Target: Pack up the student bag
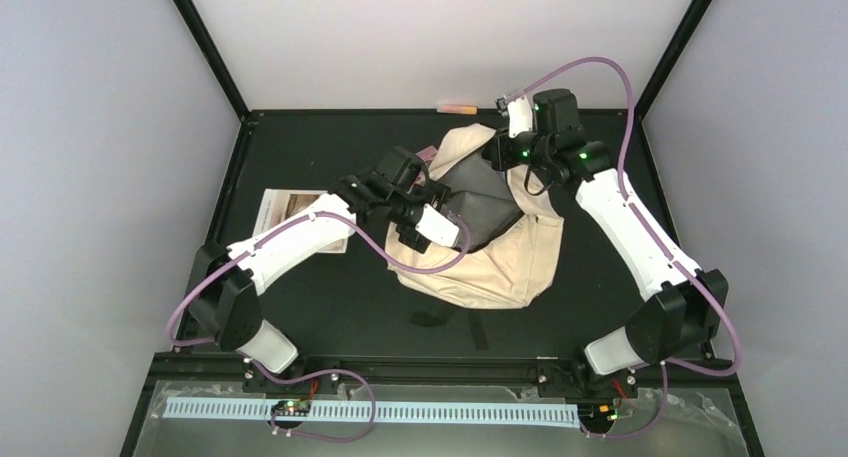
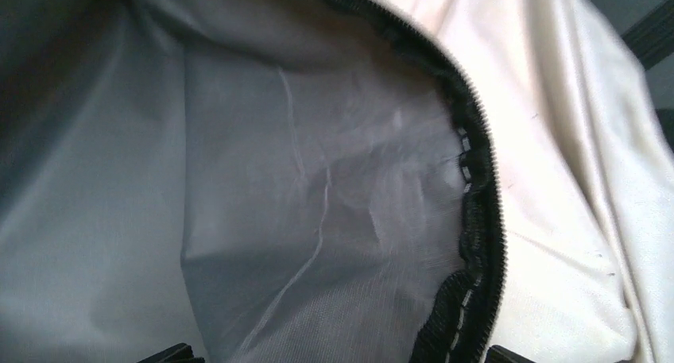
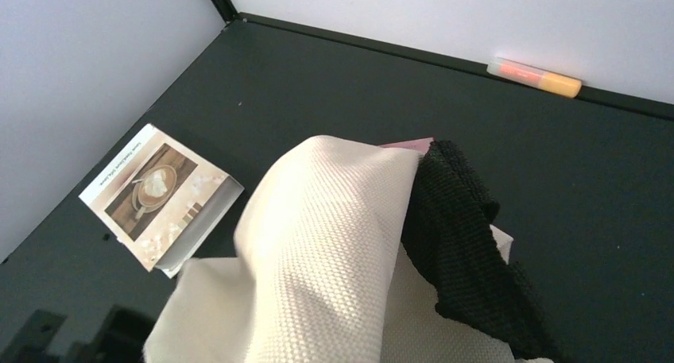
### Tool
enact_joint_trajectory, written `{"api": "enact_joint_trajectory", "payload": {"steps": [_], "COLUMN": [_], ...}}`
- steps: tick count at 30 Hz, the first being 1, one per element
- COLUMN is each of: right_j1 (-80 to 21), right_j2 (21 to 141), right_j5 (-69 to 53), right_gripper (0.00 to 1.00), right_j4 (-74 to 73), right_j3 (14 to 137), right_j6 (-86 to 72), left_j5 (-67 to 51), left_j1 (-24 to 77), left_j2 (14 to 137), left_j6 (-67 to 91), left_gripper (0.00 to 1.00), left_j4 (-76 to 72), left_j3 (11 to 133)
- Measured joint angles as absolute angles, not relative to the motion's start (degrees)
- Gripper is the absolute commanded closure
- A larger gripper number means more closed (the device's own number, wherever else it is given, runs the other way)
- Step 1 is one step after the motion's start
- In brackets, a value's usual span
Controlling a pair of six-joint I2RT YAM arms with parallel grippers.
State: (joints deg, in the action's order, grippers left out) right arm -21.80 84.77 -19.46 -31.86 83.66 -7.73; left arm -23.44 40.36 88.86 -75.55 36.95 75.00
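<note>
The student bag (image 1: 505,262), cream with a black zipper, lies mid-table with its main compartment gaping and the grey lining (image 1: 480,207) exposed. My left gripper (image 1: 455,235) reaches into that opening. In the left wrist view it (image 2: 338,357) is open, its fingertips (image 2: 171,353) far apart at the bottom corners, with grey lining (image 2: 262,188), the zipper edge (image 2: 477,220) and cream fabric ahead. My right gripper (image 1: 500,149) is at the bag's far rim. Cream fabric (image 3: 318,260) and black mesh (image 3: 469,252) bunch up over its hidden fingers, so it is shut on the bag's edge.
A booklet (image 1: 285,212) with a coffee picture (image 3: 155,192) lies left of the bag beside my left forearm. An orange-pink highlighter (image 1: 457,108) rests against the back wall (image 3: 534,77). A pink edge (image 3: 409,143) peeks out behind the raised fabric.
</note>
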Motion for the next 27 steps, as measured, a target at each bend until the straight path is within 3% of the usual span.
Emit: {"api": "enact_joint_trajectory", "payload": {"steps": [1, 3, 4, 10, 18, 23, 27], "right_j1": [-21.8, -21.8, -21.8, -21.78, -25.47, -31.03, -32.8], "right_j2": [84.55, 84.23, 83.96, 81.03, 78.43, 72.77, 68.03], "right_j5": [-19.59, -19.62, -19.38, -16.49, -20.14, -27.29, -30.44], "right_gripper": [0.99, 0.99, 0.99, 0.99, 0.99, 0.99, 0.99], "right_j4": [-32.18, -32.93, -33.32, -35.73, -41.47, -35.51, -29.26], "right_j3": [83.66, 83.66, 83.64, 82.04, 82.78, 79.68, 74.98], "right_j6": [-7.75, -7.73, -7.62, -5.82, -5.54, -11.6, -16.88], "left_j5": [-21.74, -18.48, -16.95, -14.2, -18.55, -22.26, -28.38], "left_j1": [40.58, 40.93, 41.06, 41.32, 39.33, 36.1, 35.4], "left_j2": [88.88, 88.97, 88.99, 88.38, 84.73, 83.55, 80.47], "left_j6": [-75.72, -74.7, -73.91, -66.83, -65.1, -62.5, -60.49], "left_gripper": [0.39, 0.93, 0.98, 0.98, 0.98, 0.98, 0.98], "left_j4": [34.68, 30.57, 28.64, 29.39, 54.85, 63.92, 66.11], "left_j3": [73.69, 72.01, 71.85, 77.12, 99.22, 115.31, 118.17]}}
